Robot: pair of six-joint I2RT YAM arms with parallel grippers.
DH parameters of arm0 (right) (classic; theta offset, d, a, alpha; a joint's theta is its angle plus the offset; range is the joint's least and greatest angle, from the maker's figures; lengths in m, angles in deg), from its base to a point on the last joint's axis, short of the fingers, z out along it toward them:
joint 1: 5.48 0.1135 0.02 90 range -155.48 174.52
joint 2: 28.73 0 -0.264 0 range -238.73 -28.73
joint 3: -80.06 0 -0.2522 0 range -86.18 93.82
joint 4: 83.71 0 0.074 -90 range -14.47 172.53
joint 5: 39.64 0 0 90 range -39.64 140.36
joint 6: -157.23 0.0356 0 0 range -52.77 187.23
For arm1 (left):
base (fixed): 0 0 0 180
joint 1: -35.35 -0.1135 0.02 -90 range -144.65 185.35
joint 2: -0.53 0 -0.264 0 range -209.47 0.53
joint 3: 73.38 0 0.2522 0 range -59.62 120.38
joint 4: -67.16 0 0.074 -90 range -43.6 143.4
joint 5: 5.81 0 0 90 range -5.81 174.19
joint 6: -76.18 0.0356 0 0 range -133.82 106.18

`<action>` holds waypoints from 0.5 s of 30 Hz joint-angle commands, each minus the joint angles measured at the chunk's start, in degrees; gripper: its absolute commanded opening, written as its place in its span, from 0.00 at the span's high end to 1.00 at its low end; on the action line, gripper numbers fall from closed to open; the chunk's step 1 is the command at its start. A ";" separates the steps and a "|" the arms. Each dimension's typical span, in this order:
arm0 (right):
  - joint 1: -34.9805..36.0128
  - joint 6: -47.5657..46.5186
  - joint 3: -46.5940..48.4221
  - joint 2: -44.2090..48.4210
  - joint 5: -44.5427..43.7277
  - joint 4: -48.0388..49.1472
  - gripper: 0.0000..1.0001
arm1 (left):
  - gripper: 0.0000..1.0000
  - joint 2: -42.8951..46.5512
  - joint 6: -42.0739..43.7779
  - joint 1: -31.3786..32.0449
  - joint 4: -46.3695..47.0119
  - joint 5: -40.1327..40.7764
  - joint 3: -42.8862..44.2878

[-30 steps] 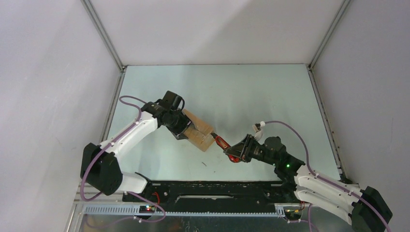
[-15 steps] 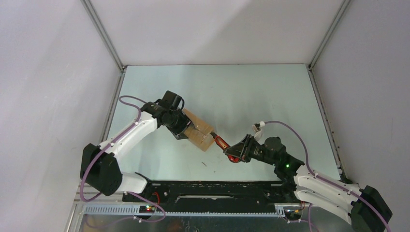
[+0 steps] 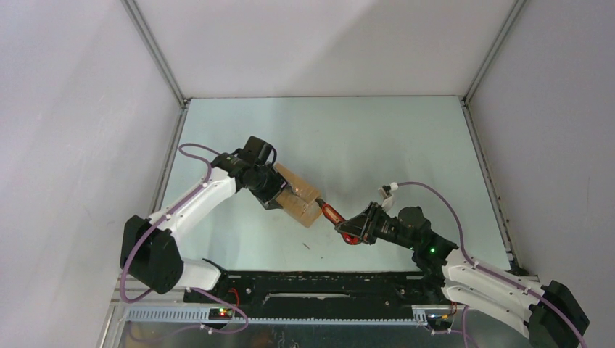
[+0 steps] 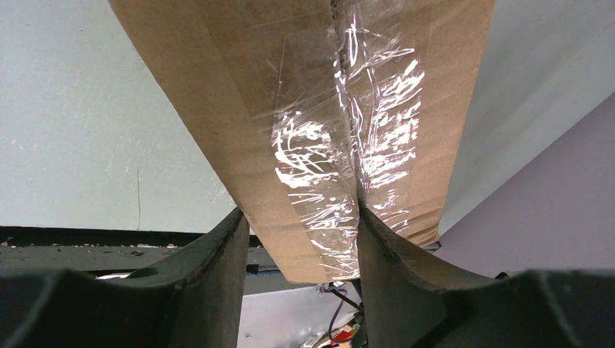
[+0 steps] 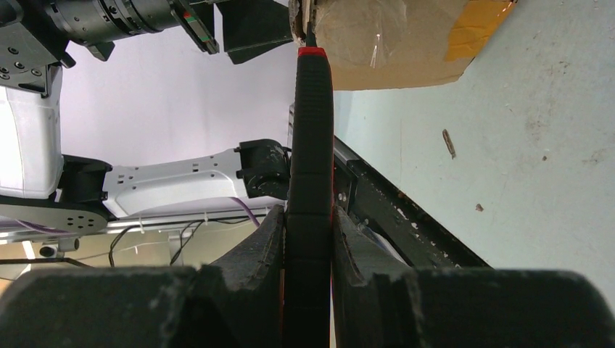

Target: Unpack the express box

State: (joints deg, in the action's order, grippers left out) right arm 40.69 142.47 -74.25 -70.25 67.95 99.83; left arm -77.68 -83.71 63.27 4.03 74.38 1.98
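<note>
Brown cardboard express box (image 3: pixel 307 204) sat mid-table (image 3: pixel 377 145), pinched by my left gripper (image 4: pixel 300 233) to steady it. My right gripper (image 5: pixel 308 225) clamped the red-handled knife (image 5: pixel 310 130) — blade tip at the box's taped end, apparently for cutting.

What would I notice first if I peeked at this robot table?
The brown express box in the middle of the table, clamped by the left gripper, with shiny clear tape along its seam. Right beside it, the right gripper grips a red-and-black knife, its blade tip at the box's taped end.
</note>
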 commanded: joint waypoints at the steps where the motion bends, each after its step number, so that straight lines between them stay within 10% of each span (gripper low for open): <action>1: 0.48 0.22 0.24 0.63 -0.53 3.09 1.00 | 1.00 1.92 1.15 -0.24 0.80 -1.95 0.08; 15: 2.59 -0.12 1.01 -4.79 0.63 7.98 1.00 | 1.00 2.48 2.63 -0.15 1.90 -4.24 0.82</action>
State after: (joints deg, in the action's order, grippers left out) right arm 42.55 142.47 -74.25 -74.31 67.75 103.00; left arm -77.66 -82.29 63.23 4.32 73.01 1.98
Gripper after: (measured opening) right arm 0.250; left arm 0.547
